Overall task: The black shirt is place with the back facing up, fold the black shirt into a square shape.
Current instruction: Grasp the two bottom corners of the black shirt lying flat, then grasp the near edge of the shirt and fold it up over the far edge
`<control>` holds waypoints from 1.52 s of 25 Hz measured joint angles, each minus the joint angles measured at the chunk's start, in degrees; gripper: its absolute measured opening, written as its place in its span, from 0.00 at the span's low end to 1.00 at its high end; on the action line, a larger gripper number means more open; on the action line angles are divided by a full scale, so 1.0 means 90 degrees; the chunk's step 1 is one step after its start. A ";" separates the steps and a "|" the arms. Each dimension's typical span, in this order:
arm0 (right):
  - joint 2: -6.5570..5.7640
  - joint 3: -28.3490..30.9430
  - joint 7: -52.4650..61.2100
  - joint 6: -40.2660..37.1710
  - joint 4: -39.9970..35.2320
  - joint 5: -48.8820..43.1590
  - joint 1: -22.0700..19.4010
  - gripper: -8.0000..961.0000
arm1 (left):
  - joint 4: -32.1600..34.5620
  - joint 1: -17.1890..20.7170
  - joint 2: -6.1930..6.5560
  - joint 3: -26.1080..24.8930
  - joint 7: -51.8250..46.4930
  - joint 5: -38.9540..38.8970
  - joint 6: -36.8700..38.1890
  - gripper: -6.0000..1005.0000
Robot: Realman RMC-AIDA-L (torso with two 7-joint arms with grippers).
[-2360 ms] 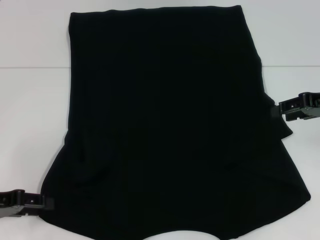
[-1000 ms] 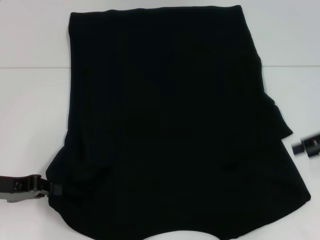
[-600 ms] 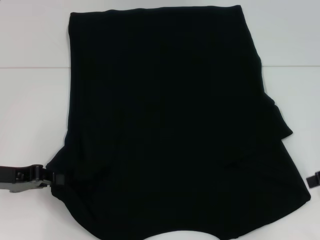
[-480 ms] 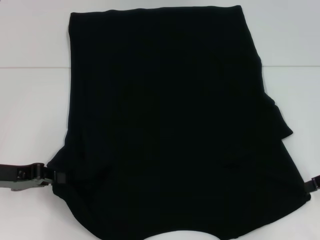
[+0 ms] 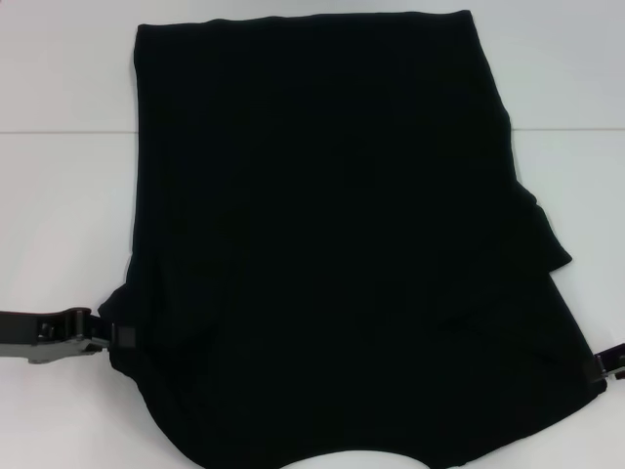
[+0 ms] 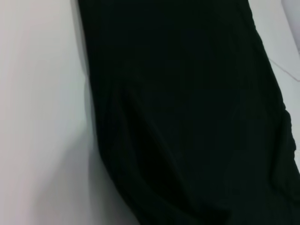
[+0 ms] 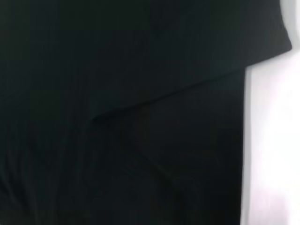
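Closing in on the shirt (image 5: 332,244) from both sides, the two pincers are now at its near corners. The shirt lies flat on the white table (image 5: 59,225), plain black side up, its long sides not yet folded inward, with the hem far and the curved neckline at the near edge.

A couple of seconds ago the left pincer (image 5: 109,334) sat just off the near-left corner; since then it has slid inward and slightly farther, and its tip now overlaps the shirt's left edge, where the cloth bunches into a small ridge. Its jaws have closed on the fabric.

The right pincer (image 5: 604,365) has changed more. It was up beside the right edge, midway along the shirt, then dropped toward the near side and out of sight. Now only its tip shows at the picture's right border, touching or just beside the near-right corner. Its jaw state cannot be told.

Both wrist views show only black fabric and a strip of table; no fingers appear in them.

Judging from this, the side folds are not done yet and the arms are working on them: taking the sleeves at the near corners and folding them inward.
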 joint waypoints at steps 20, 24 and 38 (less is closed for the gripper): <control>0.0292 -0.0194 0.0016 0.0229 0.0032 0.0001 0.0118 0.52 | -0.0006 0.0000 0.0007 -0.0011 0.0023 -0.0092 0.0035 0.07; 0.0342 -0.0177 0.0005 0.0192 0.0002 0.0158 0.0155 0.51 | -0.0018 0.0000 0.0010 -0.0010 0.0023 -0.0093 0.0035 0.07; 0.0394 -0.0453 0.0009 0.0084 0.0027 0.0379 0.0136 0.47 | -0.0066 -0.0030 0.0027 -0.0010 0.0022 -0.0096 0.0035 0.07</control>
